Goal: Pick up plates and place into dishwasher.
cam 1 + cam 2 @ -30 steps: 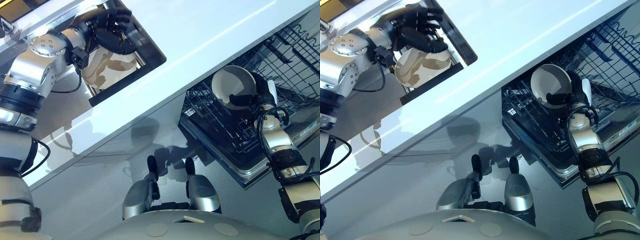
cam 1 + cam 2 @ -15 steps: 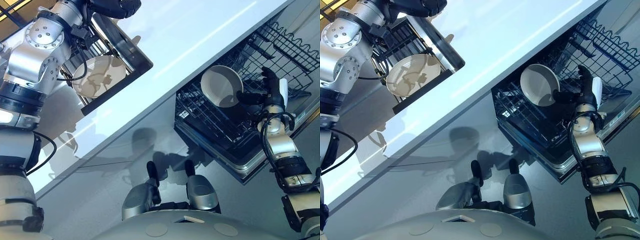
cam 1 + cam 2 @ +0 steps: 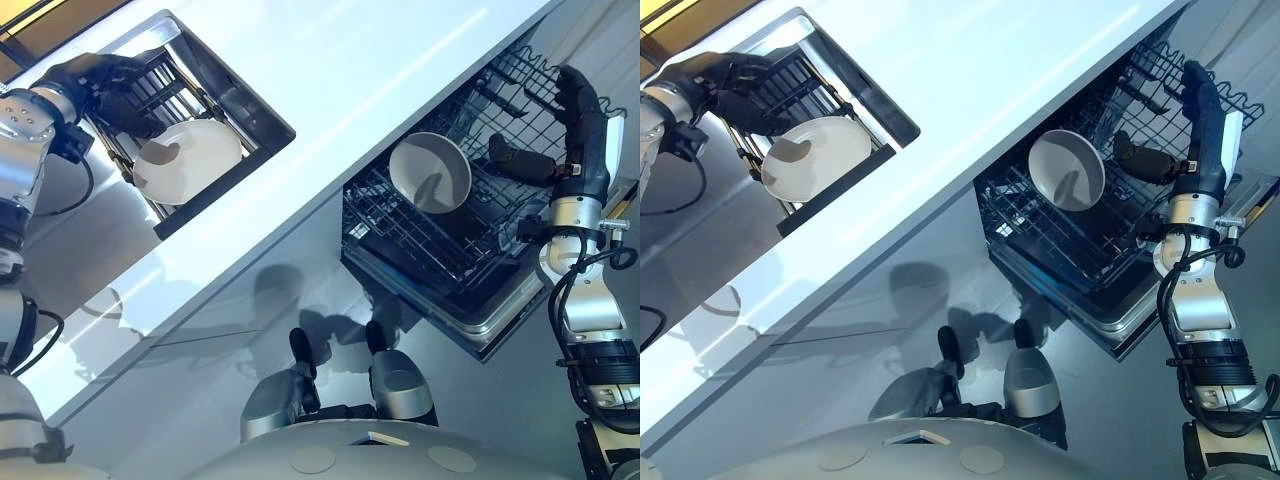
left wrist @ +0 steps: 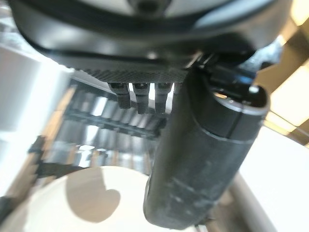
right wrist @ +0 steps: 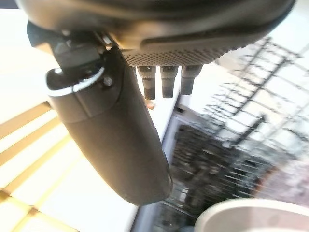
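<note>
A white plate (image 3: 190, 160) lies on the dark wire rack in the sink (image 3: 262, 118); it also shows as the plate (image 4: 72, 203) in the left wrist view. My left hand (image 3: 105, 90) hovers by its far rim with relaxed fingers and holds nothing. A second white plate (image 3: 430, 172) stands tilted in the dishwasher rack (image 3: 440, 255), free of either hand. My right hand (image 3: 583, 130) is raised beside that rack, well apart from the plate, with fingers straight and the thumb (image 3: 520, 162) sticking out.
A long white counter (image 3: 330, 80) runs diagonally between the sink and the dishwasher. The pulled-out rack's front edge (image 3: 480, 335) juts over the grey floor. An upper wire basket (image 3: 1160, 60) sits behind my right hand.
My right hand let go of the plate, left it standing in the rack, and rose clear with fingers straight. My left hand lifted off the sink plate, then came back beside it.
</note>
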Available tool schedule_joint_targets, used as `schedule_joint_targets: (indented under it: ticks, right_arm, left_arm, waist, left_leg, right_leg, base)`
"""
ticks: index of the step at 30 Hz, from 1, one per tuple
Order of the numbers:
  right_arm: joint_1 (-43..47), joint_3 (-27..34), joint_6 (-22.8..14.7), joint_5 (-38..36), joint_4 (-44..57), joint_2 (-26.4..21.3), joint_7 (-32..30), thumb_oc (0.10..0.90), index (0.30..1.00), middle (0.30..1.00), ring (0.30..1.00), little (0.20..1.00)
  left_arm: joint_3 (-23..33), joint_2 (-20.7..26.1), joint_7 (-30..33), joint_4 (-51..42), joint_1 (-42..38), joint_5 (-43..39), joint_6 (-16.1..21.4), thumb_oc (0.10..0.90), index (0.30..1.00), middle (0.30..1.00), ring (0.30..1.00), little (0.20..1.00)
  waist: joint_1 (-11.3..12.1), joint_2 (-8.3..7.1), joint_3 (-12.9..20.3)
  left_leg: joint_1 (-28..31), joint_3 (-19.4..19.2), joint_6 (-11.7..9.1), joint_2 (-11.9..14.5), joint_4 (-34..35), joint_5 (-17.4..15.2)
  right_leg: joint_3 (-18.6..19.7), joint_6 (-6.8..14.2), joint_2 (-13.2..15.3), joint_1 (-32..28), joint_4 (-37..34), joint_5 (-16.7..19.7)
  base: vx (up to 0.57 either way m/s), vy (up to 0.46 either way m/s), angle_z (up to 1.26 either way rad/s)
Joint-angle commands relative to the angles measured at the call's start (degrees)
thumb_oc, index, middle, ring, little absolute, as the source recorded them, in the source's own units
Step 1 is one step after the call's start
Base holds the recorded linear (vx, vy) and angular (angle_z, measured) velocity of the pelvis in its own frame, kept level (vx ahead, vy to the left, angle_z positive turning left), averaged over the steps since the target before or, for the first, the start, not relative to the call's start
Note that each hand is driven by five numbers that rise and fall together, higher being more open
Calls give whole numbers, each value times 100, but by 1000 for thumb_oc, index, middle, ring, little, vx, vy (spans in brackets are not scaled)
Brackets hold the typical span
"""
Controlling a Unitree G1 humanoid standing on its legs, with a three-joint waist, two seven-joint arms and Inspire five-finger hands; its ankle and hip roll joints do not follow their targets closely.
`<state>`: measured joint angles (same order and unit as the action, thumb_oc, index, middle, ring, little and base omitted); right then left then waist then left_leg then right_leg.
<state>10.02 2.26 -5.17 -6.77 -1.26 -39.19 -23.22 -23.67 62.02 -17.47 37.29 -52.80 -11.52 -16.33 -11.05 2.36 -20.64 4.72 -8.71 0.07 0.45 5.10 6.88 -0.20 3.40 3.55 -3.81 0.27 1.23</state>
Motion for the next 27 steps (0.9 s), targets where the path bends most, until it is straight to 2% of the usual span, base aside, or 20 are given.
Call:
schedule_joint_targets:
  ticks: [1, 6, 8, 15, 16, 17, 18, 20, 25, 26, 27]
  right_arm:
    - [80, 330, -595, 90, 583, -578, -4, 800, 900, 900, 900, 900]
    - [202, 266, -498, 55, 654, -624, 21, 800, 900, 900, 900, 900]
    - [281, 237, -435, -25, 701, -629, 65, 800, 900, 900, 900, 900]
    - [523, 150, -408, -40, 801, -598, 28, 800, 900, 900, 900, 900]
    - [528, 146, -407, -36, 800, -599, 26, 800, 900, 900, 900, 900]
    - [593, 104, -419, -13, 797, -592, 17, 800, 900, 900, 900, 900]
    - [649, 71, -404, -18, 811, -597, 5, 800, 900, 900, 900, 900]
    - [732, 19, -376, -22, 818, -601, 32, 800, 900, 900, 900, 900]
    - [880, -97, -293, 5, 858, -548, 49, 800, 900, 900, 900, 900]
    - [886, -103, -301, 28, 857, -525, 42, 800, 900, 900, 900, 900]
    - [908, -120, -303, 29, 867, -508, 20, 800, 900, 900, 900, 900]
  left_arm:
    - [557, 359, 8, 243, -127, 249, 218, 800, 900, 900, 900, 900]
    - [541, 191, -334, 440, -37, 320, 34, 800, 900, 900, 900, 900]
    - [542, 66, -546, 442, 58, 53, -108, 800, 900, 900, 900, 900]
    - [287, -423, -1619, 325, 396, -625, -982, 800, 900, 900, 900, 900]
    - [285, -432, -1655, 326, 405, -610, -987, 800, 900, 900, 900, 900]
    - [184, -505, -1965, 270, 496, -785, -1264, 800, 900, 900, 900, 900]
    - [122, -591, -2143, 226, 555, -761, -1355, 800, 900, 900, 900, 900]
    - [44, -651, -2338, 110, 626, -930, -1602, 800, 900, 900, 900, 900]
    - [36, -726, -2485, -277, 856, -1220, -1883, 800, 900, 900, 900, 900]
    - [62, -730, -2451, -319, 889, -1198, -1833, 693, 808, 808, 808, 793]
    - [73, -712, -2296, -406, 927, -1380, -1796, 487, 632, 632, 632, 587]
  waist:
    - [-128, 349, 920]
    - [-165, 336, 936]
    - [-188, 340, 923]
    - [-240, 361, 875]
    - [-241, 362, 876]
    - [-243, 365, 864]
    - [-236, 365, 859]
    - [-224, 359, 852]
    - [-140, 355, 871]
    - [-126, 358, 879]
    - [-105, 357, 896]
  left_leg:
    - [116, 38, 282, -503, -290, -993]
    - [124, -22, 299, -520, -294, -1007]
    - [125, -59, 308, -533, -298, -1010]
    - [128, -157, 328, -535, -283, -1005]
    - [130, -158, 328, -535, -278, -1004]
    - [128, -155, 326, -535, -273, -999]
    - [128, -149, 334, -534, -263, -999]
    - [122, -138, 334, -532, -272, -996]
    - [122, -85, 341, -539, -269, -995]
    - [119, -75, 340, -538, -272, -996]
    - [120, -60, 335, -537, -275, -994]
  right_leg:
    - [-101, 309, -387, 375, 678, -459]
    - [-58, 329, -378, 391, 675, -445]
    - [-46, 340, -373, 410, 689, -439]
    - [-50, 387, -365, 468, 753, -434]
    - [-50, 389, -366, 468, 751, -432]
    - [-50, 397, -365, 477, 743, -416]
    - [-57, 402, -363, 478, 733, -410]
    - [-68, 409, -357, 476, 720, -397]
    - [-122, 402, -359, 422, 650, -382]
    - [-134, 400, -363, 414, 643, -382]
    - [-149, 393, -370, 399, 630, -381]
  base:
    - [-1, 77, -12]
    - [-8, 65, -17]
    - [-22, 64, -6]
    - [-20, 32, -3]
    - [0, 0, 0]
    - [0, 0, 0]
    - [-23, -9, -3]
    - [-14, -24, -7]
    - [-11, -43, -11]
    - [1, -52, -9]
    - [4, -46, -5]
